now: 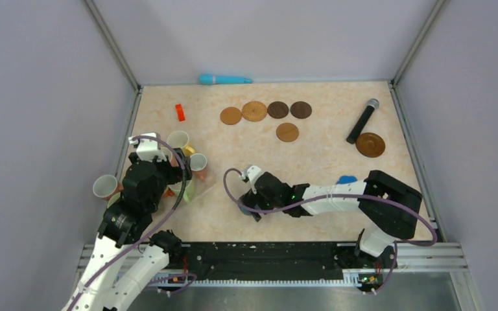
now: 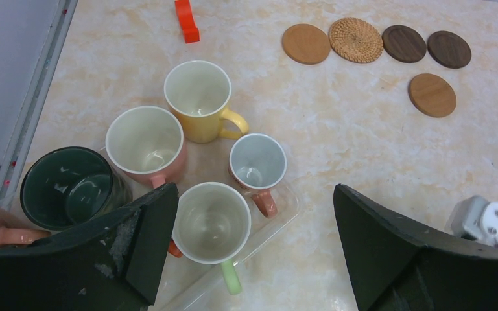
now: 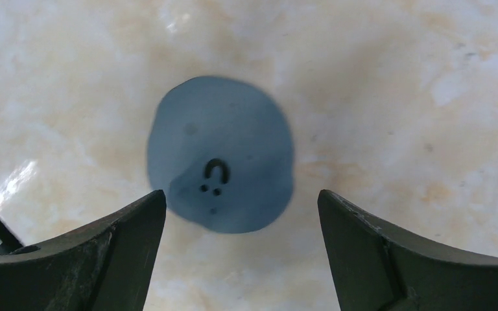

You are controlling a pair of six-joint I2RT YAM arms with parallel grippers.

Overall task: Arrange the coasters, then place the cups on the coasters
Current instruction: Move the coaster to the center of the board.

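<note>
Red block (image 1: 180, 112), black microphone (image 1: 362, 121), teal stick (image 1: 225, 80) by back wall

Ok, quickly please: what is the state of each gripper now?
Left gripper: open, holding nothing.
Right gripper: open, above the grey-blue coaster, not gripping it.

high view over whole table (image 1: 324, 162), left wrist shares cups (image 2: 198, 97), right wrist closest

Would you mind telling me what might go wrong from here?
The grey-blue coaster lies flat on the table below the open right gripper; being thin, it may slip from a pinch. The mugs under the open left gripper stand crowded together, so closing on the green-handled mug could knock its neighbours.
</note>
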